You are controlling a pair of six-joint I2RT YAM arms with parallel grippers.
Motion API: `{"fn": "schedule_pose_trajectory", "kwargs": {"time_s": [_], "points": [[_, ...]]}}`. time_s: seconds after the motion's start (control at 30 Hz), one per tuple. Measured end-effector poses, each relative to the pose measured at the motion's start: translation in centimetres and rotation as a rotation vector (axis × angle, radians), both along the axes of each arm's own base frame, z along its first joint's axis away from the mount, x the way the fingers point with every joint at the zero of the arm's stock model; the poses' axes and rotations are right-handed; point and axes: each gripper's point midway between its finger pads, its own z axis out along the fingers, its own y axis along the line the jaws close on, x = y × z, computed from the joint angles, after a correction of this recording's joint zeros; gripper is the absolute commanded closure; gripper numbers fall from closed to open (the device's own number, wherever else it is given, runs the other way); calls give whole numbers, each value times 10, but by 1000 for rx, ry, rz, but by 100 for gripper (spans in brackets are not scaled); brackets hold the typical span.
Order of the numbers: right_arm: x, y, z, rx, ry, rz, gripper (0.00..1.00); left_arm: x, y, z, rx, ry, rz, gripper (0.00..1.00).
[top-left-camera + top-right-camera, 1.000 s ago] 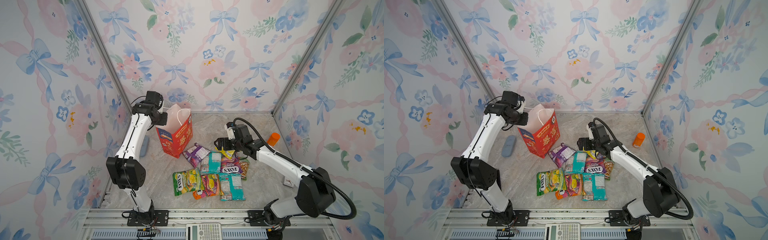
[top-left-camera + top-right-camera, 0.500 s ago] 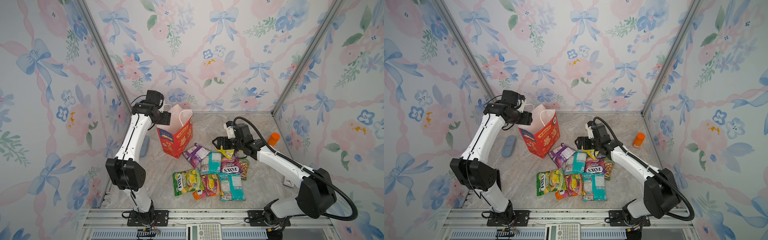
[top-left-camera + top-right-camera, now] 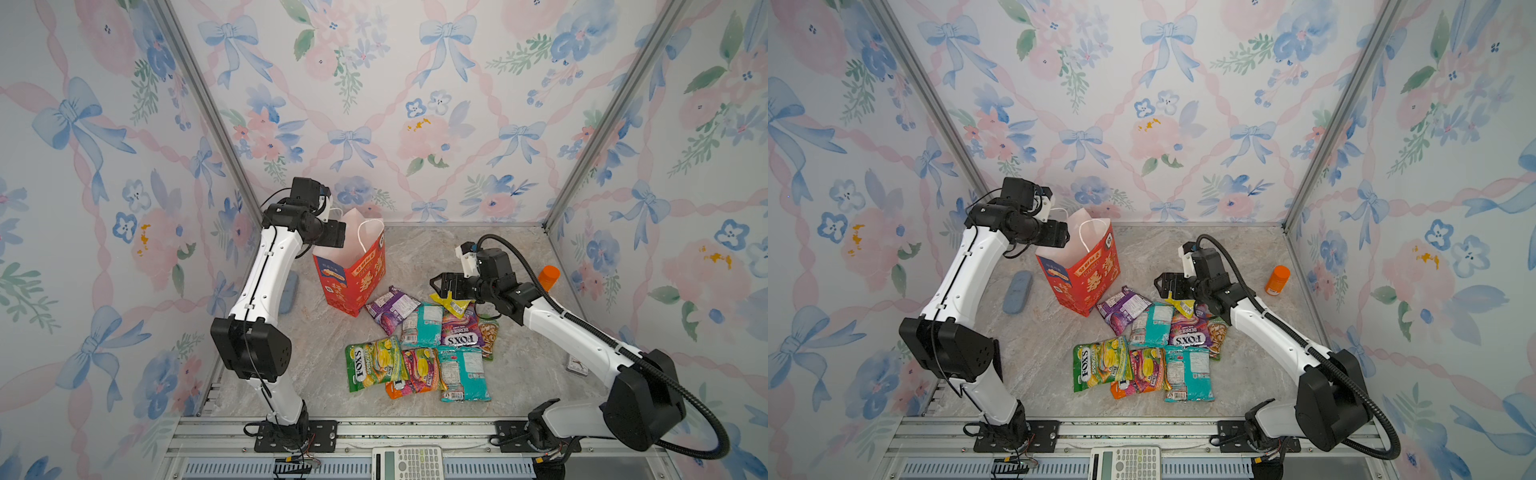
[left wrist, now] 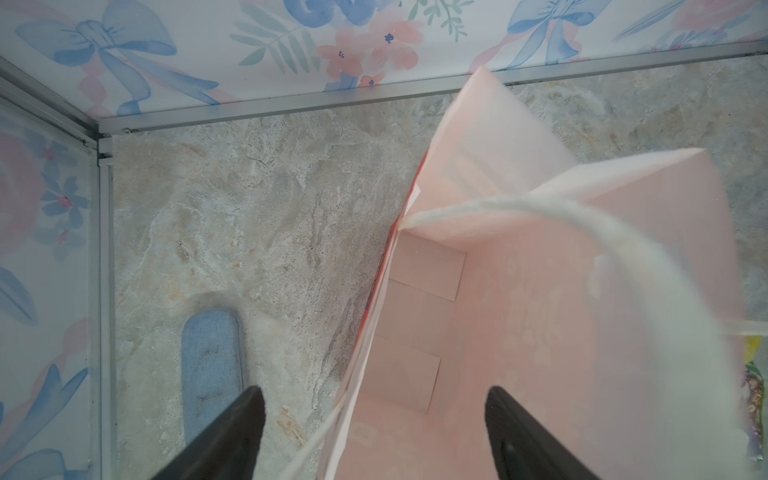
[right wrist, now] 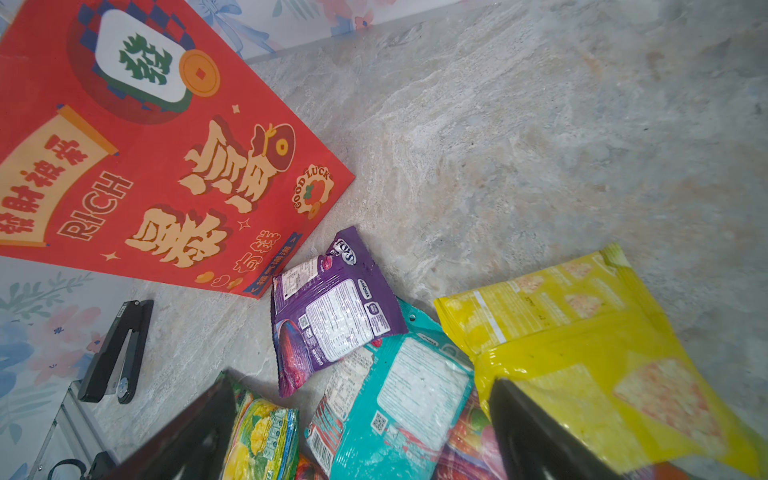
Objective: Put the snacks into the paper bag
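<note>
Hovering, both top views: right fingers (image 3: 441, 286) spread over yellow crinkly plastic packet (image 3: 451, 302) atop snacks (image 3: 419, 353) on worktop (image 3: 478, 249); left fingers (image 3: 336, 239) at mouth of standing red paper bag (image 3: 353, 282). Left wrist view: fingers spread, straddling bag rim; inside looks empty. Right wrist view: yellow packet beside one finger. Advice: pinch packet's edge only, sparing teal plastic packet (image 5: 407, 395) alongside.

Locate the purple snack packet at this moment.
In a top view the purple packet lies near the middle of the scene, just right of the paper bag at its base, with the teal packet on its other side.
</note>
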Motion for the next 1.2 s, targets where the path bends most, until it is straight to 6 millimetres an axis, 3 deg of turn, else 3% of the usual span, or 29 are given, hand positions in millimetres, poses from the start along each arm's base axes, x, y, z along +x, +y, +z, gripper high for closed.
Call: {"fn": "schedule_pose_trajectory", "kwargs": {"time_s": [0.23,0.43,0.53,0.63,0.87,1.2], "points": [[-6,-4,5,7,-6,1,1,3,-3,-8,-5,18,-22,39],[-23,-29,21,15,-23,-40,2,3,-6,-9,-15,24,-30,55],[-40,-44,20,17,-12,-64,5,3,-6,-9,-21,25,-31,67],[-57,-56,7,10,32,-84,7,2,-8,-9,-26,25,-40,76],[-109,-78,-51,-5,224,-140,16,0,-12,-17,-46,48,-53,86],[-168,-90,-104,-4,443,-209,22,-1,-14,-31,-58,78,-50,100]]}}
